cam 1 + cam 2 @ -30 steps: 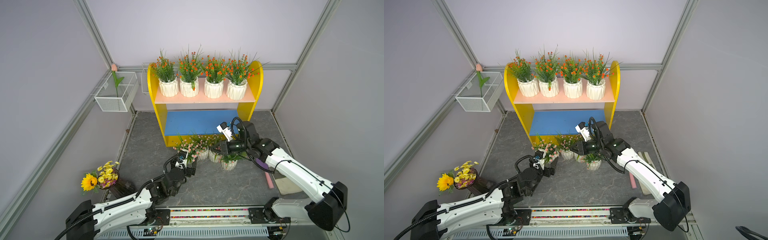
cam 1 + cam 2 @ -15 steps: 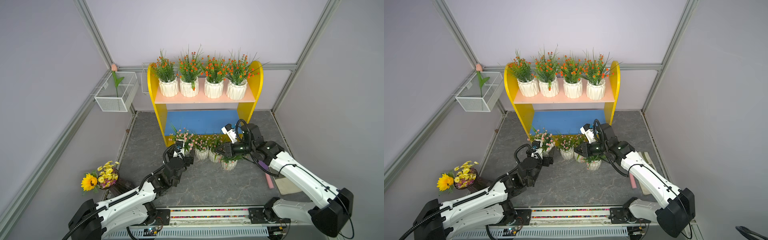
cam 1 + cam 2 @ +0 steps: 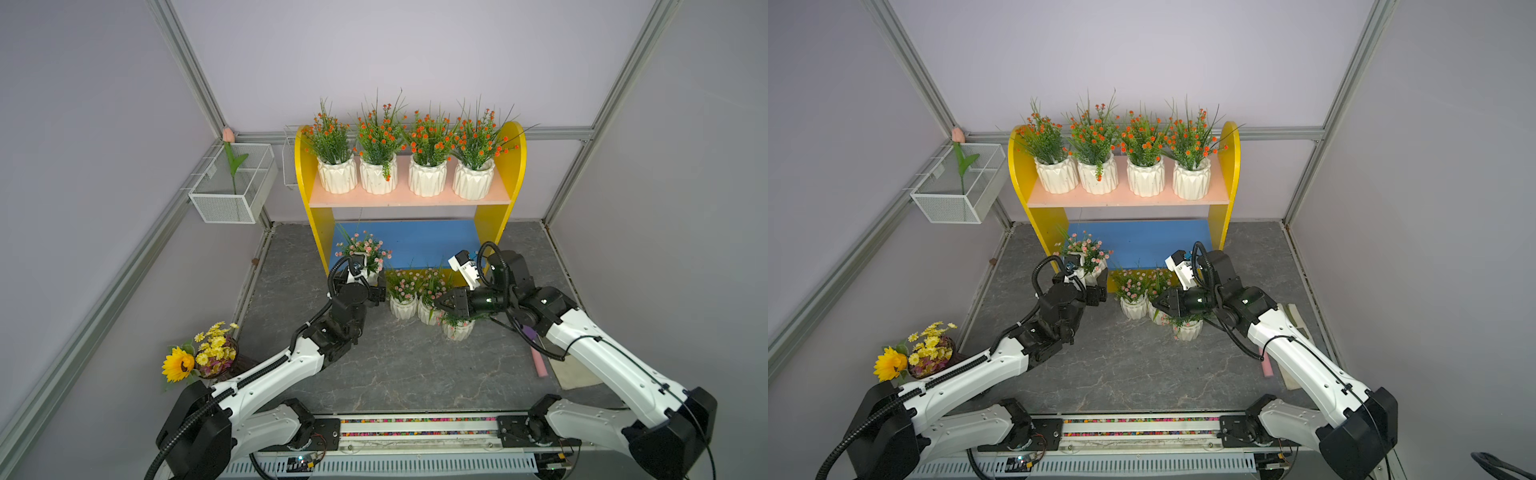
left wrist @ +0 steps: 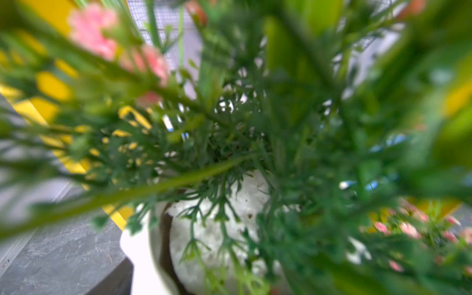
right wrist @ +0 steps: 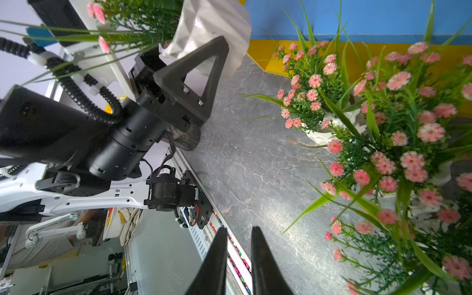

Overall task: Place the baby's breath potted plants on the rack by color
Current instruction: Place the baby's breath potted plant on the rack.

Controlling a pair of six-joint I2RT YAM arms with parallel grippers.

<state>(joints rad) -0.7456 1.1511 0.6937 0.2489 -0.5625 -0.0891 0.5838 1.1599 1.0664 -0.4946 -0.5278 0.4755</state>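
Note:
Four orange baby's breath potted plants (image 3: 401, 174) stand in a row on the rack's (image 3: 510, 166) pale pink upper board. My left gripper (image 3: 368, 277) is shut on the white pot of a pink plant (image 3: 362, 248), held above the floor at the left end of the blue lower board. In the right wrist view a black triangular finger (image 5: 194, 74) presses that pot (image 5: 217, 20). Three pink plants (image 3: 402, 306) stand clustered on the floor before the rack. My right gripper (image 3: 440, 303) hovers over them, jaws slightly apart and empty (image 5: 238, 229). Foliage fills the left wrist view.
A white wire basket (image 3: 232, 191) with a pink tulip stem hangs on the left wall. A sunflower bouquet (image 3: 199, 357) stands at the front left. A pink stick (image 3: 538, 366) and a beige pad (image 3: 575, 374) lie on the floor under my right arm.
My left arm has lifted its pink plant and carried it away from the floor cluster toward the rack's lower left. My right gripper has stayed over the floor plants.

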